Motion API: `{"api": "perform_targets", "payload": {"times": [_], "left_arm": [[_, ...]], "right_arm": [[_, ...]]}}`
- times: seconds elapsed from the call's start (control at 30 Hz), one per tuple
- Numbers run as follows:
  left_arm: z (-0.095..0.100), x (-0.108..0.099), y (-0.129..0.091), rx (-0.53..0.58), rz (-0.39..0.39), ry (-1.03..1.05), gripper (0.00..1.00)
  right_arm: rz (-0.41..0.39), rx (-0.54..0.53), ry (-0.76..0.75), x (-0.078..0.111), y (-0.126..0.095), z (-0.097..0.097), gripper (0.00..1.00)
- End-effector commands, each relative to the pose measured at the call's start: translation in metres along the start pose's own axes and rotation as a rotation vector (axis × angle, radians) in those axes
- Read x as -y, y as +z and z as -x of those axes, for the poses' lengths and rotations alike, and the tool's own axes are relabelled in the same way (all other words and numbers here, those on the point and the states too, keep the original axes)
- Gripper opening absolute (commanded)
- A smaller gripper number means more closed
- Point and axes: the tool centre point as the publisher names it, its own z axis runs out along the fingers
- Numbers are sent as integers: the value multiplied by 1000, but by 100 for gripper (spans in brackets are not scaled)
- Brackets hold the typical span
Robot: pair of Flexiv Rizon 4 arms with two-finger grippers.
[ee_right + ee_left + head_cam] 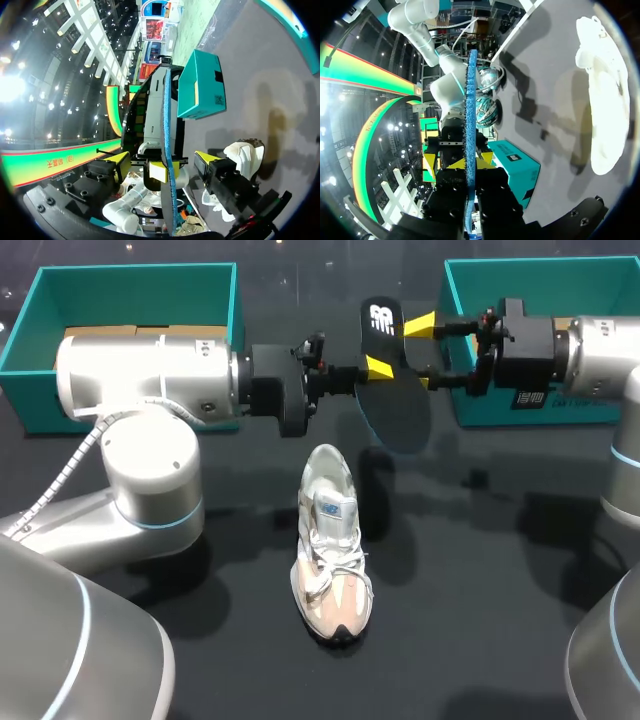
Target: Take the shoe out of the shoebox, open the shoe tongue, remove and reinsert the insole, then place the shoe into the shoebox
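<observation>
The black insole [397, 400] hangs in the air above the table's far middle, edge-on in both wrist views as a thin blue strip [470, 115] [167, 145]. My left gripper [372, 370] [469, 166] is shut on it from the left. My right gripper [423, 353] [162, 161] faces it from the right and is open, its yellow tips standing well clear on either side of the insole. The white and beige shoe [330, 550] [602, 90] [242, 155] lies on the dark table below, toe toward the front edge, tongue pulled up.
One teal shoebox [30, 350] [202, 85] sits at the back left behind my left arm, with brown paper inside. A second teal box [455, 350] [512, 160] sits at the back right under my right arm.
</observation>
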Motion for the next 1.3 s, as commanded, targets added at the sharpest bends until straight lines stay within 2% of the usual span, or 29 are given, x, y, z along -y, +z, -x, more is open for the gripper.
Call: {"api": "perform_targets", "payload": {"times": [0.03, 0.3, 0.5, 0.67, 0.73, 0.8, 0.83, 1.27, 1.3], "left_arm": [[1, 9, -25, -15, 6, -5, 0], [-4, 14, -51, -34, 11, -53, 0], [-6, 17, -71, -43, -1, -174, 0], [-1, 20, -87, -64, -36, -407, 0], [0, 19, -92, -82, -69, -600, 0], [-3, 16, -92, -150, -97, -816, 0], [-6, 17, -91, -194, -105, -850, 0], [-6, 17, -91, -194, -105, -850, 0], [-2, 17, -86, -191, -106, -927, 0]], "right_arm": [[3, 9, -4, 13, -12, 0, 100], [-3, 9, -36, 29, -19, -1, 100], [-3, 9, -36, 29, -19, -1, 100], [-3, 9, -36, 29, -19, -1, 100], [-3, 9, -36, 29, -19, -1, 100], [-3, 9, -36, 29, -19, -1, 100], [-3, 9, -36, 29, -19, -1, 100], [-3, 9, -36, 29, -19, -1, 100], [-3, 9, -36, 29, -19, -1, 100]]}}
